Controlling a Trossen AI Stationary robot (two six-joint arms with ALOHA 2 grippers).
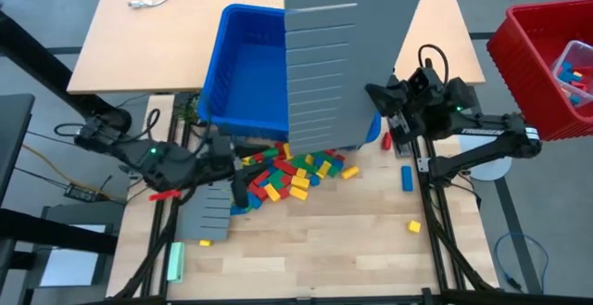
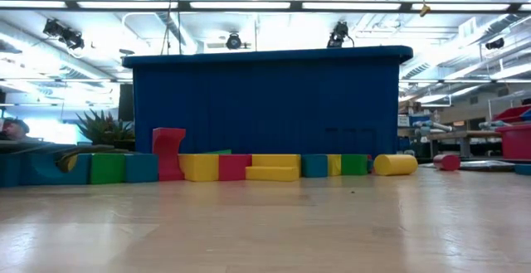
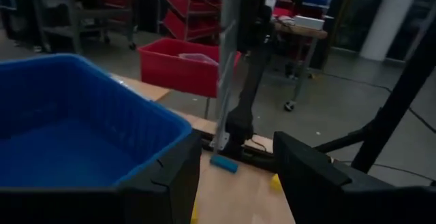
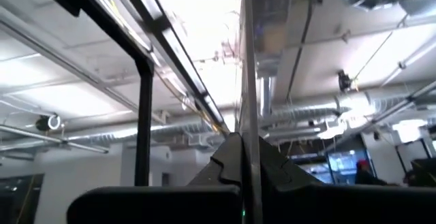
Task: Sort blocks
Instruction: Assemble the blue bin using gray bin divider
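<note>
The blocks (image 1: 289, 171), red, yellow, green and blue, lie heaped on the table before the blue bin (image 1: 246, 69). In the low view they form a row (image 2: 249, 167) along the bin's wall (image 2: 265, 111). Two stray blocks, blue (image 3: 223, 163) and yellow (image 1: 413, 225), lie nearer the right side. My left gripper (image 3: 235, 183) stands open and level beside the bin's near corner, by the pile's left end (image 1: 236, 177), with nothing between its fingers. My right gripper (image 1: 375, 110) is shut on a tall grey ridged panel (image 1: 320, 55) that covers the bin's right part. My right gripper pinches the grey panel's thin edge (image 4: 248, 132) between its two fingers, which slant upward. The panel stands steeply on end and rises toward the overhead camera; from the left wrist it shows edge-on (image 3: 228, 60). Whether its lower end rests on anything I cannot tell.
A second grey ridged panel (image 1: 206, 208) lies flat at the table's left, with a pale green bar (image 1: 175, 260) near the front left corner. A red bin (image 1: 547, 55) stands off the table's right side. Bare wood lies along the near edge.
</note>
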